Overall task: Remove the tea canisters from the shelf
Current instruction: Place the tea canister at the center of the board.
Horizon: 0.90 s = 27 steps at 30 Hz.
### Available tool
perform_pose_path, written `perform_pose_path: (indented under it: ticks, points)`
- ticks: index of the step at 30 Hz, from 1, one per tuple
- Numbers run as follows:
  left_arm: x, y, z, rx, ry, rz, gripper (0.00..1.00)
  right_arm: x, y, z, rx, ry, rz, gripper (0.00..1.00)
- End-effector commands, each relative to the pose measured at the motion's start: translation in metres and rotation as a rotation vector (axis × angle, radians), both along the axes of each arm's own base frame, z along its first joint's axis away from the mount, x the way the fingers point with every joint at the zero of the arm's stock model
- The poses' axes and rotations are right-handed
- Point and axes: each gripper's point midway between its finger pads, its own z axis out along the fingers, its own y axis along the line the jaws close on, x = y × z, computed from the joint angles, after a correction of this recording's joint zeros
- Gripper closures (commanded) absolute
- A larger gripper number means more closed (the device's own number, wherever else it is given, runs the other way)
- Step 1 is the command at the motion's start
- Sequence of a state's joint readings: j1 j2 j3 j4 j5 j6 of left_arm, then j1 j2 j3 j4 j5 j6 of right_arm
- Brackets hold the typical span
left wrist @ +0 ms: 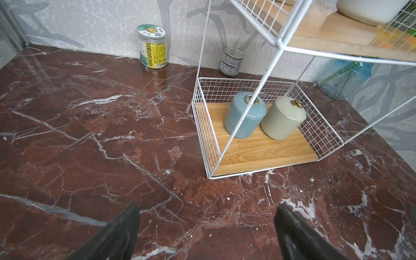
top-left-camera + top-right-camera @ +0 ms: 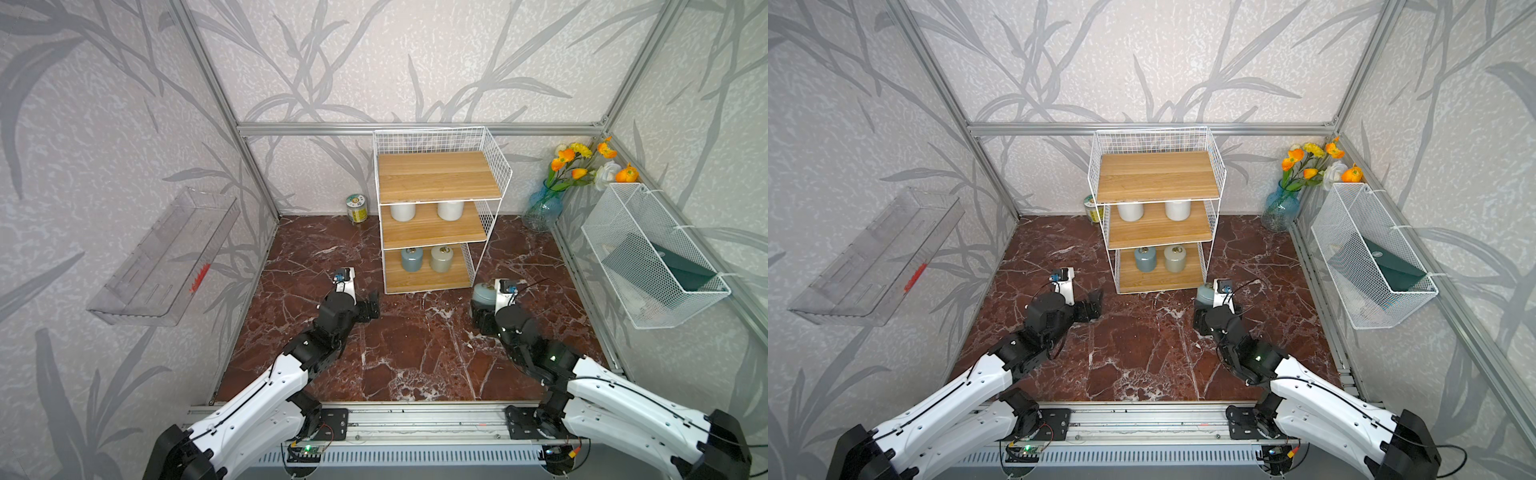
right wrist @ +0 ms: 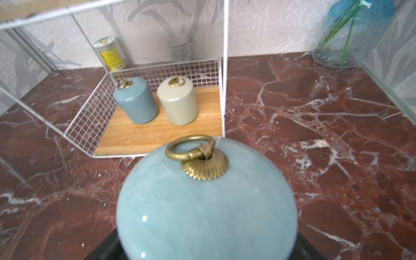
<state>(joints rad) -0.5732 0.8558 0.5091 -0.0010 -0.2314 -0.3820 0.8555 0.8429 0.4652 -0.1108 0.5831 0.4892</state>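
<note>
Blue-grey canister (image 3: 207, 202) in R end effector (image 2: 481, 306)

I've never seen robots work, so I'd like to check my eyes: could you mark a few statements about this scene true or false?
The top board of the shelf is bare. True.
Two off-white canisters stand on the middle board. True.
Three canisters stand on the bottom board. False: two, a blue-grey canister and a beige canister.
The left gripper holds a canister. False: open, empty.
The right gripper grips a second blue-grey canister, off the shelf. True.
</note>
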Motion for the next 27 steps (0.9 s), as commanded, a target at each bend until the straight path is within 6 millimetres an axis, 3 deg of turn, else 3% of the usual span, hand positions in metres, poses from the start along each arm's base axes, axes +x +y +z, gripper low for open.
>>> perform_pose_path:
  ticks: [1,7,15,18,27]
  points:
    - [-0.003,-0.002,0.018,-0.031,-0.015,-0.017,0.06,0.002,0.022,0.006,0.036,-0.073,0.004,0.35]
    - [-0.008,0.001,0.026,-0.047,-0.039,-0.013,0.05,0.013,0.058,-0.015,0.049,-0.125,0.070,0.34]
    - [-0.010,-0.002,0.024,-0.047,-0.028,-0.036,0.06,0.023,0.083,-0.045,0.053,-0.147,0.109,0.34]
    - [-0.011,-0.001,0.020,-0.056,-0.025,-0.031,0.06,0.027,0.095,-0.060,0.047,-0.136,0.134,0.33]
    - [-0.014,0.008,0.018,-0.059,-0.032,0.011,0.06,0.032,0.108,-0.122,-0.016,-0.060,0.148,0.26]
